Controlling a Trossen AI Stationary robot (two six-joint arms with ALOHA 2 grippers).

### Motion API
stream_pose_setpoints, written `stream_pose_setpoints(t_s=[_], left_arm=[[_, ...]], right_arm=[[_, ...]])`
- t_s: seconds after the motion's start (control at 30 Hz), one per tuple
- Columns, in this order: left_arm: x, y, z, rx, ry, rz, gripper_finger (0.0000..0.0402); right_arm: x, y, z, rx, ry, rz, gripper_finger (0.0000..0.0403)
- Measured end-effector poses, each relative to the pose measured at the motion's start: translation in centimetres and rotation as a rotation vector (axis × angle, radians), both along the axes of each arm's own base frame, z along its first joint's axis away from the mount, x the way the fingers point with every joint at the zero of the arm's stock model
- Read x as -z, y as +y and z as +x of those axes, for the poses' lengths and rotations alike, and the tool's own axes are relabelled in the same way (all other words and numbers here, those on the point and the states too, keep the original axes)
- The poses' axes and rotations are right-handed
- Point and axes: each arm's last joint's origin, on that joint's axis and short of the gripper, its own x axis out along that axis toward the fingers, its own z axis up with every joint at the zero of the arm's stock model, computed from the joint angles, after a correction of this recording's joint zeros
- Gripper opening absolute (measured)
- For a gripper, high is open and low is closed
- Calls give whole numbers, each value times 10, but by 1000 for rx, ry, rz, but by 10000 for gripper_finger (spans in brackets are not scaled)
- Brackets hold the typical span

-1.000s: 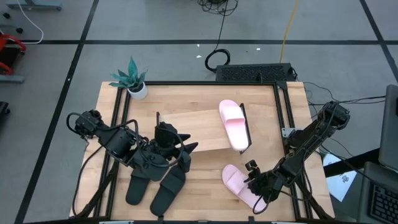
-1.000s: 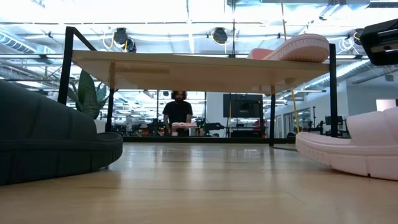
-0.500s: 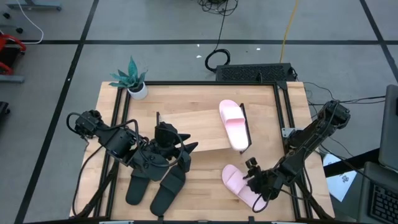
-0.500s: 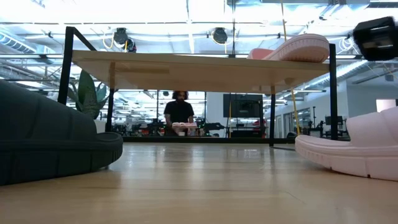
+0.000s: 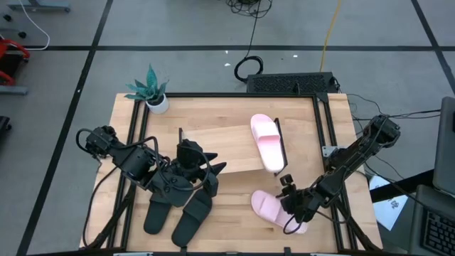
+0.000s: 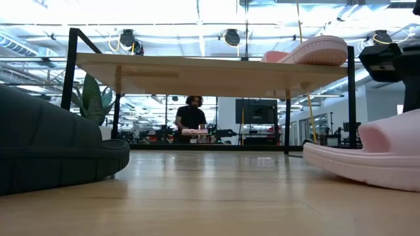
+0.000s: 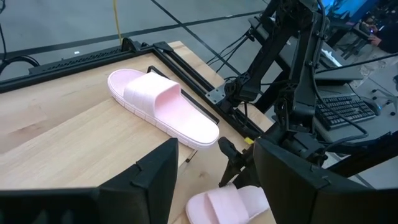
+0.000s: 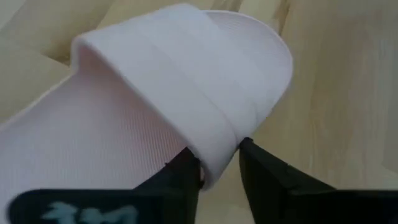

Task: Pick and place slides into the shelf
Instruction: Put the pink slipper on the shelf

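The right gripper (image 8: 214,163) pinches the ribbed strap of a pale pink slide (image 5: 270,210) on the grained wood table (image 5: 227,117); its mate (image 5: 267,142) lies on the shelf (image 5: 213,146). The left gripper (image 5: 186,171), spread, hovers above the matte black pair (image 5: 178,210).

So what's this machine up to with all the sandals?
It is putting slides onto a low wooden shelf. One pink slide already lies on the shelf's top board. The right end effector has its fingers around the strap of the second pink slide, which sits on the table near the front edge. The left end effector hovers open over the black pair, which waits on the table.
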Motion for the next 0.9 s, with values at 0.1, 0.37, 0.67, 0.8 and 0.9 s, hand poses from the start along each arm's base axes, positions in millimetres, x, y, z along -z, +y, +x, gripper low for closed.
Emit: stream_pose_setpoints(t_s=[0.1,0.37,0.67,0.8,0.9], left_arm=[[0,0,0,-1,1,3,209],[0,0,0,-5,3,8,209],[-3,7,-5,-63,1,67,209],[-10,18,-14,-86,1,95,209],[-18,28,-20,-84,7,126,209]], right_arm=[[0,-1,0,13,-19,-18,50],[-12,8,2,-23,-69,6,8],[-111,13,7,8,-267,16,4],[-162,3,20,212,-449,118,3],[-196,-7,34,369,-589,200,2]])
